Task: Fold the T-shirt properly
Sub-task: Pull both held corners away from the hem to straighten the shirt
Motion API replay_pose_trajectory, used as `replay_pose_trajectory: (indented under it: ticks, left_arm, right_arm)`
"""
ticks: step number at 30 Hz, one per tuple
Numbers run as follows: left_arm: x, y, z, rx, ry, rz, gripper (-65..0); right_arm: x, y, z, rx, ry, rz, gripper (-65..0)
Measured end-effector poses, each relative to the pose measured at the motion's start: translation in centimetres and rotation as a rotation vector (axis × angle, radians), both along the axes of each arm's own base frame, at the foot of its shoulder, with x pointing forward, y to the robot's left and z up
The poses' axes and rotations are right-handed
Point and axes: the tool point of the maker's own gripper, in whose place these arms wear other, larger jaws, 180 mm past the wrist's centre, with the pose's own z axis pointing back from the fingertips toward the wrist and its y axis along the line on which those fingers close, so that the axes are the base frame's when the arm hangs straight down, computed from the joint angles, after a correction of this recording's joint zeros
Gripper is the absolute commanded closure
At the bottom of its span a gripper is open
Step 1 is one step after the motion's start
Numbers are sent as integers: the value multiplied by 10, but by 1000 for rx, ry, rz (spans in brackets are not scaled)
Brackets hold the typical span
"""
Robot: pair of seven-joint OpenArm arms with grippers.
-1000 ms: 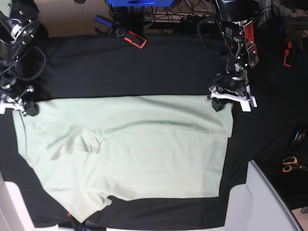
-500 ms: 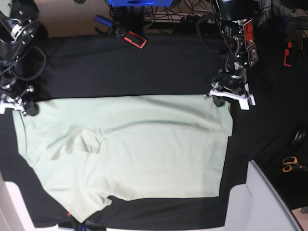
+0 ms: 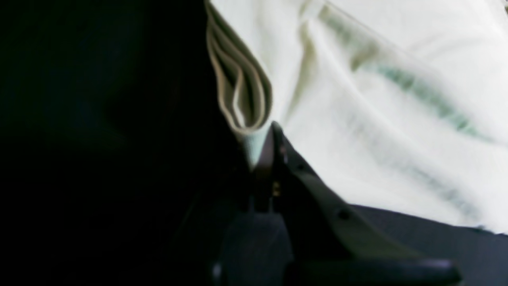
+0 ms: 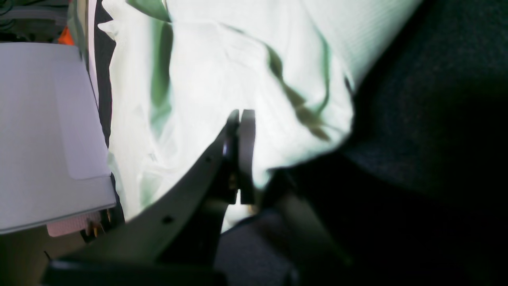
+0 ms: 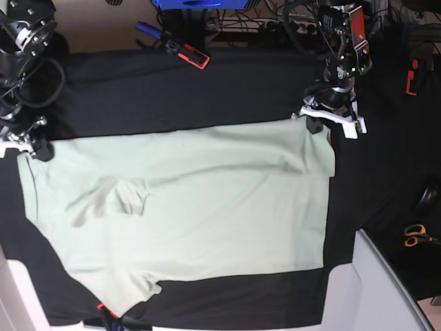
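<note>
The pale mint-green T-shirt [image 5: 193, 207] lies spread flat on the black tablecloth [image 5: 172, 89], one sleeve rumpled at the left. My left gripper [image 5: 329, 123] is shut on its far right corner. In the left wrist view the layered hem [image 3: 242, 99] bunches just beyond that gripper [image 3: 266, 137]. My right gripper [image 5: 31, 147] is shut on the far left corner, where the right wrist view shows its fingertips [image 4: 241, 115] pressed together over the bright T-shirt cloth [image 4: 206, 79].
A red-and-black tool [image 5: 186, 53] lies at the cloth's far edge, below a blue object [image 5: 200, 3]. Orange-handled scissors [image 5: 413, 234] rest at the right. A pale grey box [image 5: 386, 289] stands at the near right corner, another pale panel [image 4: 43, 119] near the right gripper.
My left gripper has shut on the shirt's far right corner and drawn it toward the far side, lifting that edge. The right gripper has shifted slightly the same way, still shut.
</note>
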Motion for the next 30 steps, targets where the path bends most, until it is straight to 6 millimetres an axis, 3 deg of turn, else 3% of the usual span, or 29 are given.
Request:
replay_pose_trajectory:
  ticks: [3,7,12,16,30]
  left_arm:
    - [-10,5,3,23,11,-13,0]
    - [-20,14,4,37,20,-1,0]
    - [-39,39,2,52,48,66,0]
    - [-48,42,1,55,54,75,0]
    - [-71,41,9,86,74,46,0]
  right_arm:
    - [-7,-3,0,-28,11,12,0]
    - [-32,-9,-2,-67,59,53,0]
    - [-43,-10,4,-79,68,64,0]
    - [-63,-6,-3,-43,101,63,0]
    - [-93,-5,-10,-26,118,39,0]
